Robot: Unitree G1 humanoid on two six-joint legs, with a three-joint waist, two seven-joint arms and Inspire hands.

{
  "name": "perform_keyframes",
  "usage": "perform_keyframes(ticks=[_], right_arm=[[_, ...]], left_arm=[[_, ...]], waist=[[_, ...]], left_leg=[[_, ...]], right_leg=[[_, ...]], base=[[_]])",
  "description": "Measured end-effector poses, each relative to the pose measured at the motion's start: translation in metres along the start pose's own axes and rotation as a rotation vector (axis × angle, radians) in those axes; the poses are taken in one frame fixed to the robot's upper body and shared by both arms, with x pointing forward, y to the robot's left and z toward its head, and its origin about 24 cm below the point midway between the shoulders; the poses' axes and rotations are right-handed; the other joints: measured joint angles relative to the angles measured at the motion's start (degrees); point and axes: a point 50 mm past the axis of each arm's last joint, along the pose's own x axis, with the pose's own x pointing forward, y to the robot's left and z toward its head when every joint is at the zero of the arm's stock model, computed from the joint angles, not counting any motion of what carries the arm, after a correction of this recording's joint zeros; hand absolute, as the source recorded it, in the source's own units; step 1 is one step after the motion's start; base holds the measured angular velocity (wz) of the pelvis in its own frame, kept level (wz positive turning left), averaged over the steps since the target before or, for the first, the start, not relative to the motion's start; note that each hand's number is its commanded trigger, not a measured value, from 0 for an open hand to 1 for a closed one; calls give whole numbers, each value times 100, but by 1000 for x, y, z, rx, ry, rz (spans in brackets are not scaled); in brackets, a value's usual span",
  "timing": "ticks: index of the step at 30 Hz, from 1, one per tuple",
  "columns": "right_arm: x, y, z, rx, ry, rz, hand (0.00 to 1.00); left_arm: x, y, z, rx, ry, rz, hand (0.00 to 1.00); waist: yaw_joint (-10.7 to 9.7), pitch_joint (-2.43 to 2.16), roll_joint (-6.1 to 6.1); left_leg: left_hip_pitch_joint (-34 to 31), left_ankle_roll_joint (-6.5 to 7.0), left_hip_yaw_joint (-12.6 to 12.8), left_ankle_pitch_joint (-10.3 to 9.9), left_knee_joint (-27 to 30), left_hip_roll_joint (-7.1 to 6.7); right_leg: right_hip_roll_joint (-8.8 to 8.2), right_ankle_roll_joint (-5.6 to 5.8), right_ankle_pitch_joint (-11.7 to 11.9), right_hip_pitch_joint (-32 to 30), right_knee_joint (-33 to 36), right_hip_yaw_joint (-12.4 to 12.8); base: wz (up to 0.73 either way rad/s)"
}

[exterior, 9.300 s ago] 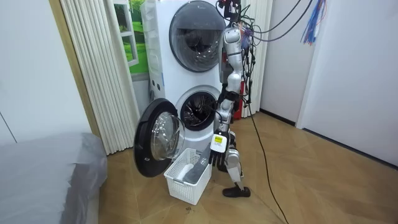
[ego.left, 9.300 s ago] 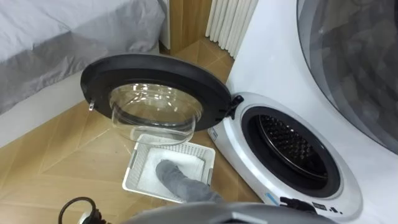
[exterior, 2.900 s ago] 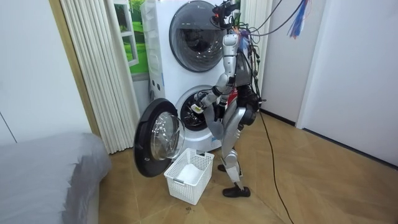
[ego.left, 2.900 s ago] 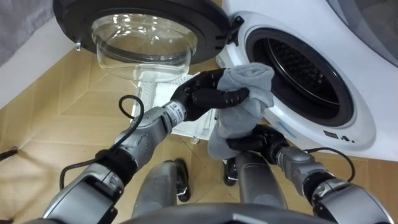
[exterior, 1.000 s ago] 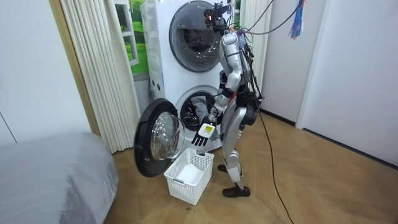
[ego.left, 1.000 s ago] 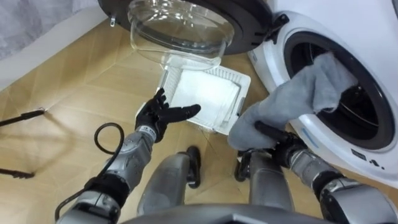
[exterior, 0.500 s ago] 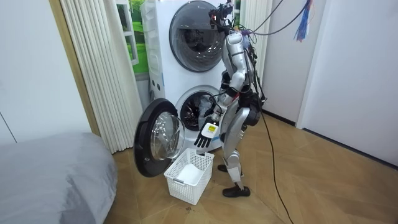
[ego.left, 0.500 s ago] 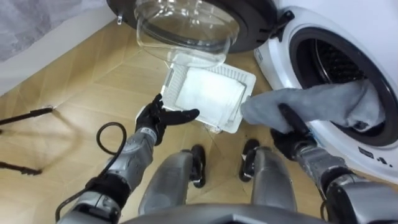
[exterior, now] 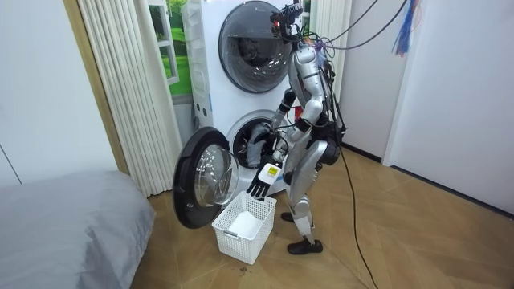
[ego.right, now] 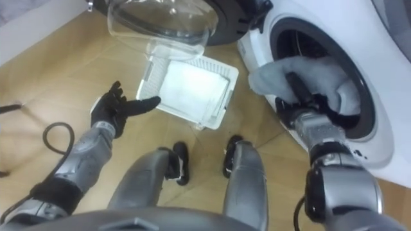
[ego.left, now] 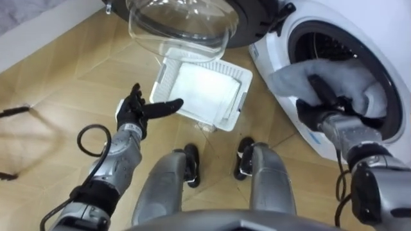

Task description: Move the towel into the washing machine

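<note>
Most of the job looks done, though not all of it. The soft grey cloth towel (ego.left: 356, 77) lies bunched across the lower lip of the round dark drum opening (ego.left: 334, 46) of the white front-loading washing machine (ego.left: 273, 54). Its bulk sits at the mouth and one end droops over the rim on the outer side. The right hand (ego.left: 316, 114) is at that lip, its dark fingers (ego.left: 319, 88) curled over a fold of the cloth and pinching it. How far the towel's other end reaches into the drum I cannot tell.

By my reading, what is left is to push the drooping end past the rim, let go, and draw the hand out.

The left hand (ego.left: 137, 112) hangs low over the wooden parquet floor (ego.left: 61, 77), just beside the white perforated plastic laundry basket (ego.left: 239, 102), fingers straight and spread, holding nothing. The basket's bottom shows bare white.

In the room view the robot stands right in front of the lower machine and leans toward it. The basket is at its feet and the dark-rimmed round glass door (exterior: 202, 189) is swung open to the room view's left.

The towel looks thick and limp, plain grey, crumpled into soft rounded folds. Draped on the lip like this, it could well slide back out if released too soon.
</note>
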Motion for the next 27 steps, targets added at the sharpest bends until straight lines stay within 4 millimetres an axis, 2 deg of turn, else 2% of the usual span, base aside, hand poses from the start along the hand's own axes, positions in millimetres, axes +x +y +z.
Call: perform_keyframes(ticks=[6, 15, 16, 17, 23, 27], right_arm=[[-2, 4, 5, 71, -3, -108, 100], [-4, 5, 7, 147, 17, -234, 100], [-4, 4, 7, 149, 17, -243, 89], [-4, 4, 8, 153, 19, -259, 0], [-6, 2, 12, 203, 19, -312, 0], [-8, -2, 24, 288, -40, -343, 0]], left_arm=[[0, 1, 11, 5, -54, 54, 0], [3, -2, 23, 36, -104, 76, 0], [3, -3, 24, 38, -107, 75, 0], [3, -3, 24, 42, -111, 74, 0], [3, -4, 25, 50, -117, 71, 0], [3, -4, 25, 59, -121, 71, 0]], waist=[[-158, -2, -18], [-259, 1, -21], [-260, 1, -22], [-260, 1, -22], [-261, 1, -20], [-261, -1, -16]], left_leg=[[-144, 100, 50, -50, 42, -59], [-231, 113, 148, -56, 162, -55], [-232, 114, 149, -57, 169, -56], [-231, 134, 149, -69, 176, -56], [-270, 157, 143, -86, 175, -45], [-344, 158, 139, -85, 185, -36]], right_leg=[[-88, 101, -29, -130, 75, 24], [-131, 140, -67, -209, 172, 39], [-134, 141, -73, -209, 168, 39], [-135, 142, -85, -210, 178, 39], [-132, 145, -92, -229, 205, 34], [-127, 147, -84, -298, 204, 36]], base=[[7], [1], [4], [5], [1], [0]])
